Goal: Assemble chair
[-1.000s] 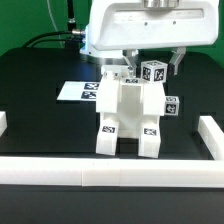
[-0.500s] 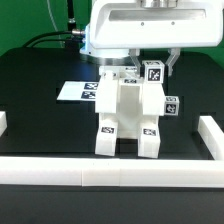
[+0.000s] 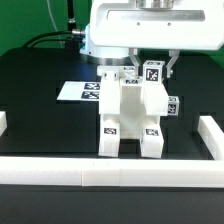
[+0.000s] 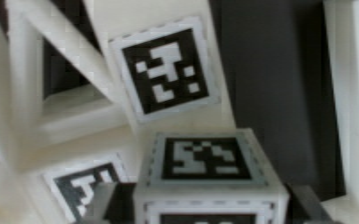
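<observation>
The partly built chair point(image 3: 131, 112) lies tipped over in the middle of the black table, white and blocky, with tags on its two front legs. My gripper point(image 3: 152, 68) hangs right over its back right part and is shut on a small white cube with tags on its faces. The cube sits against the chair's top. In the wrist view the tagged cube point(image 4: 202, 160) fills the space between my dark fingers point(image 4: 123, 198), and my gripper point(image 4: 211, 205) clamps both of its sides. Behind the cube are the chair's slanted frame bars point(image 4: 69, 95).
The marker board point(image 3: 78, 92) lies flat behind the chair, toward the exterior view's left. White border rails run along the front point(image 3: 110, 172), with short pieces at the left point(image 3: 3, 122) and right point(image 3: 211, 130). Dark cables hang at the back left point(image 3: 68, 20).
My jaws have closed onto the cube. The cube has straightened, and the chair has shifted slightly toward the exterior view's right.
</observation>
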Controlling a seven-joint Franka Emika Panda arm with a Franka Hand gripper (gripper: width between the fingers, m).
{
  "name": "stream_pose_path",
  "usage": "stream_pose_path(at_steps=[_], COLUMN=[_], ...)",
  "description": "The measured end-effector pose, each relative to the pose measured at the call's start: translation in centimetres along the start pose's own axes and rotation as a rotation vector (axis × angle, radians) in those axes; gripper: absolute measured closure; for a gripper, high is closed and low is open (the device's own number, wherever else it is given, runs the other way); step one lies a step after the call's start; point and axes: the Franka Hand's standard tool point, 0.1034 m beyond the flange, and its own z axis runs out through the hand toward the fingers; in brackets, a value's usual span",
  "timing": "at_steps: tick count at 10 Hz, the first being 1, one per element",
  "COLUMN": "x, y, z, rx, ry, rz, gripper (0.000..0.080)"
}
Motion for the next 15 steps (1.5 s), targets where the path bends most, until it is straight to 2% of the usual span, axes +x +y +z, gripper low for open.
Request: stream_pose_path(at_steps=[9, 11, 12, 13, 14, 15], x=[-0.12, -0.12, -0.12, -0.09, -0.01, 0.00], y=[-0.33, -0.33, -0.32, -0.27, -0.09, 0.02], z=[0.01, 0.01, 0.02, 0.01, 0.05, 0.12], rx=[0.023, 0.023, 0.023, 0.022, 0.022, 0.021], ry=[-0.011, -0.011, -0.011, -0.010, -0.009, -0.008], rz=[0.543, 0.529, 0.497, 0.440, 0.335, 0.230], gripper=[0.0528, 0.0525, 0.0417, 0.0417, 0.0241, 0.0167])
